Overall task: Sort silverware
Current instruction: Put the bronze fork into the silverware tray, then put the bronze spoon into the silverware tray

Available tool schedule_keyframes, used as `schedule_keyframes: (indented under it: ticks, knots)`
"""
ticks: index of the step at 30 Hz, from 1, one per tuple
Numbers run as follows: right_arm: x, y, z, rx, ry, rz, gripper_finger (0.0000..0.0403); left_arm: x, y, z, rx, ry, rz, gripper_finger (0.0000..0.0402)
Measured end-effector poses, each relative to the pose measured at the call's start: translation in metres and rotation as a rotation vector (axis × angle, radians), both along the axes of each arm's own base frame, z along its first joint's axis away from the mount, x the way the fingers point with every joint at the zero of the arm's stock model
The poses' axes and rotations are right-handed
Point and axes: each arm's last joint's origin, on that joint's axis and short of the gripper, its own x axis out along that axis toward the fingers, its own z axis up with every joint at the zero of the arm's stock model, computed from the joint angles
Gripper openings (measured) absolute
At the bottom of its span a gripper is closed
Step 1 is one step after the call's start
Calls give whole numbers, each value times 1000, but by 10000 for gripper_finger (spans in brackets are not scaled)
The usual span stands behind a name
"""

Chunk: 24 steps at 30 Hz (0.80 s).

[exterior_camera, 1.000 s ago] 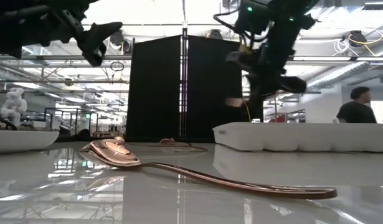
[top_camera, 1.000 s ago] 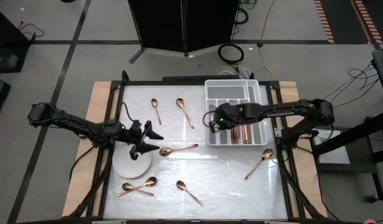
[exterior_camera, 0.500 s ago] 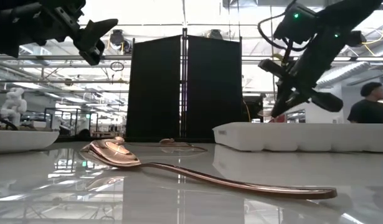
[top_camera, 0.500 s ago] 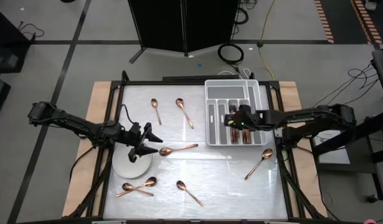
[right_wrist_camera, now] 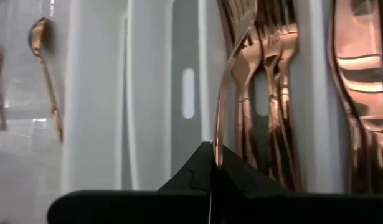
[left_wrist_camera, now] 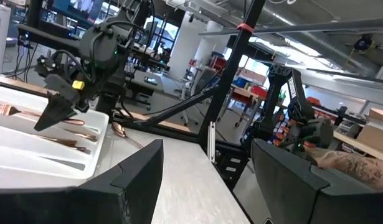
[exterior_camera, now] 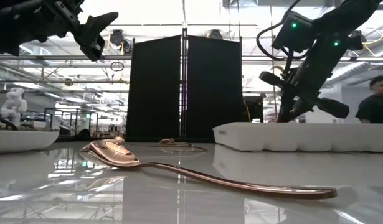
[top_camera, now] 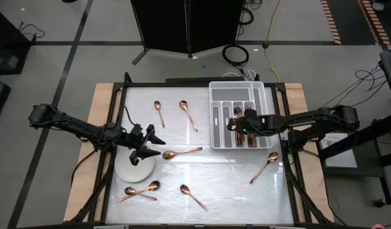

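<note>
My right gripper (top_camera: 236,124) is over the white compartmented tray (top_camera: 217,95), shut on a copper fork (right_wrist_camera: 231,68). More forks (right_wrist_camera: 272,74) and other copper pieces (right_wrist_camera: 359,93) lie in the tray's compartments. My left gripper (top_camera: 158,145) hovers open above the table between the white plate (top_camera: 128,170) and a spoon (top_camera: 181,152), touching nothing. Several more spoons lie flat on the table: (top_camera: 158,111), (top_camera: 188,113), (top_camera: 265,166), a pair (top_camera: 139,191) and one (top_camera: 193,197). My right gripper pinches the fork by its handle (right_wrist_camera: 217,152) between the two shut fingertips (right_wrist_camera: 197,165). It comes from above, slanting down into the tray. The fork runs on past the fingertips, its tines (right_wrist_camera: 241,15) over the fork compartment. Whether they touch the tray, I cannot tell.
The tray sits at the table's far right. The plate lies near the left edge. Raised rails frame the table (top_camera: 201,172). A black panel (exterior_camera: 185,87) stands behind the far edge. A person (exterior_camera: 375,106) is in the room beyond, on the right.
My right gripper has moved across the tray from its left compartments toward the table's right edge, then sunk a little toward the tray and tipped further from straight down. The left arm and the spoons on the table have kept still.
</note>
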Motion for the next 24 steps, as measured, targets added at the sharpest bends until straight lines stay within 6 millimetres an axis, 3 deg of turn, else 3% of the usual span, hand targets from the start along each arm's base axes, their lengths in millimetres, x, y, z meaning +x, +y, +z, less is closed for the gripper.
schedule_keyframes:
  ticks: [11,24]
  knots:
    - [-2,0,-7,9,72,-4,5,0,0,0,-1,-2,3,242]
    - [-6,-2,-2,33,71,37,91,0,0,0,-1,-1,3,242]
